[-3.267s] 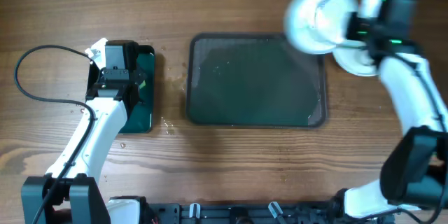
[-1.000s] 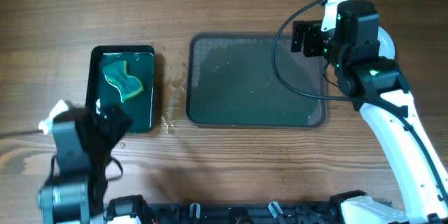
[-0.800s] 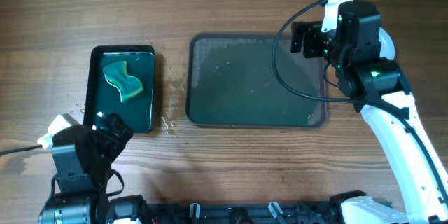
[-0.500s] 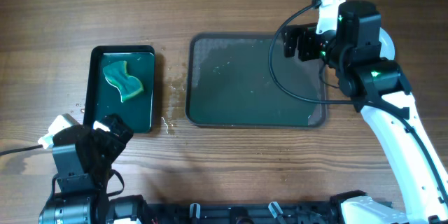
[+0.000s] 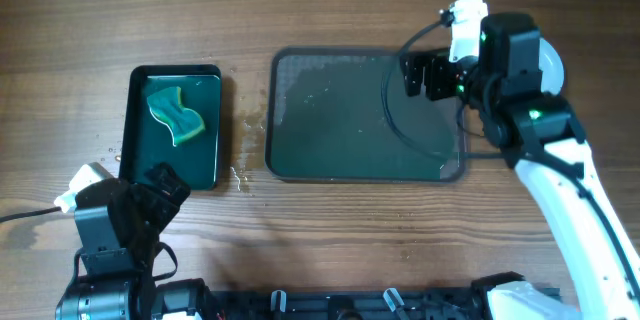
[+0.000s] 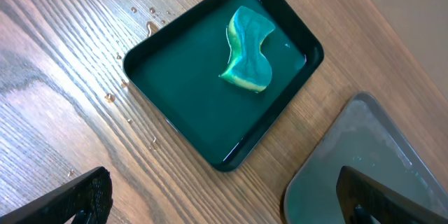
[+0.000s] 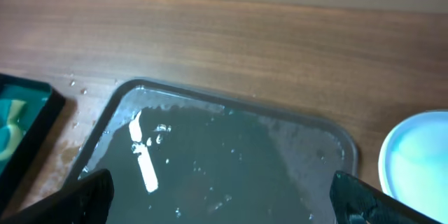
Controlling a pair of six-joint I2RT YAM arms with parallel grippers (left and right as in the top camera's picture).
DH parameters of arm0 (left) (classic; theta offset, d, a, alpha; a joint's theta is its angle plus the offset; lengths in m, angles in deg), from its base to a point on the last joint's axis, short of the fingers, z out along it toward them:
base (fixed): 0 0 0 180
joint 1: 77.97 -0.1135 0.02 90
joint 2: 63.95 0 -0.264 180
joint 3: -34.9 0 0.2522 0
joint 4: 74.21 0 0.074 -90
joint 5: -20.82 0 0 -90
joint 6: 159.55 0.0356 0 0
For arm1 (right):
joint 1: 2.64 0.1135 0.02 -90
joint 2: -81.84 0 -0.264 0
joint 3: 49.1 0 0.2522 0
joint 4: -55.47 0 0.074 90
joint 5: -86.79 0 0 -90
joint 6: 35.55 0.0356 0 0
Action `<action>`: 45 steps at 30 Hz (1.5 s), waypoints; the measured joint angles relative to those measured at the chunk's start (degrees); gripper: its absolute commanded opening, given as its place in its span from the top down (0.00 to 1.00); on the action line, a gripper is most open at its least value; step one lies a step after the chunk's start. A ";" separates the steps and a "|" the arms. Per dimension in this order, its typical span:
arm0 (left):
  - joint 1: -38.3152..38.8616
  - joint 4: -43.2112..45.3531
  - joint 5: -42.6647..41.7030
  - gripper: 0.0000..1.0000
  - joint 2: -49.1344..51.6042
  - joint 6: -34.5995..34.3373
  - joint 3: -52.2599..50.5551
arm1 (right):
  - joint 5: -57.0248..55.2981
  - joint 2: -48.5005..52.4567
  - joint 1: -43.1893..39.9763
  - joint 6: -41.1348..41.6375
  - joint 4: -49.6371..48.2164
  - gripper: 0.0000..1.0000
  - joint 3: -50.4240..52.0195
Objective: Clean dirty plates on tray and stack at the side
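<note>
The dark grey tray (image 5: pixel 340 120) lies mid-table, wet and with no plate on it. The plates (image 5: pixel 550 58) sit just right of it; the right arm hides most of them, so only a white rim shows. In the right wrist view a pale blue plate (image 7: pixel 420 155) lies at the right edge, beyond the tray (image 7: pixel 231 147). My right gripper (image 5: pixel 422 77) hovers open over the tray's far right part, holding nothing (image 7: pixel 224 206). My left gripper (image 5: pixel 162 182) is open and empty near the front left (image 6: pixel 224 206), above bare wood.
A small black tray with a green inside (image 5: pixel 205 150) stands left of the grey tray, with a green-and-yellow sponge (image 5: pixel 175 112) in it, also seen as the sponge (image 6: pixel 246 50) in the left wrist view. Water drops (image 5: pixel 240 175) dot the wood between the trays.
The right gripper has let go of the plate it carried and drifted left over the tray. The left arm has pulled back from the small tray to the front left and settled.
</note>
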 measured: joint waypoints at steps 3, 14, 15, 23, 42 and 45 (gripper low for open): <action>0.00 0.07 0.00 0.00 0.00 0.00 -0.02 | -0.42 -7.32 0.00 -0.07 -6.25 0.00 8.15; 0.00 0.02 0.00 0.00 0.07 0.00 -0.15 | -0.66 -42.82 -4.94 1.31 -36.83 0.00 48.76; 0.00 0.00 0.00 0.00 0.07 0.00 -0.15 | -0.68 -45.55 -5.27 1.31 -36.87 0.00 50.58; 0.00 -0.02 0.00 0.00 0.04 0.00 -0.17 | -0.57 -60.67 -8.07 1.51 -37.24 0.00 58.49; 0.00 0.02 0.00 0.00 0.04 0.00 -0.17 | -0.07 -72.89 -9.25 1.51 -33.70 0.00 64.59; 0.00 0.00 0.00 0.00 0.04 0.00 -0.17 | 1.18 -73.00 -11.15 1.75 -28.98 0.00 64.65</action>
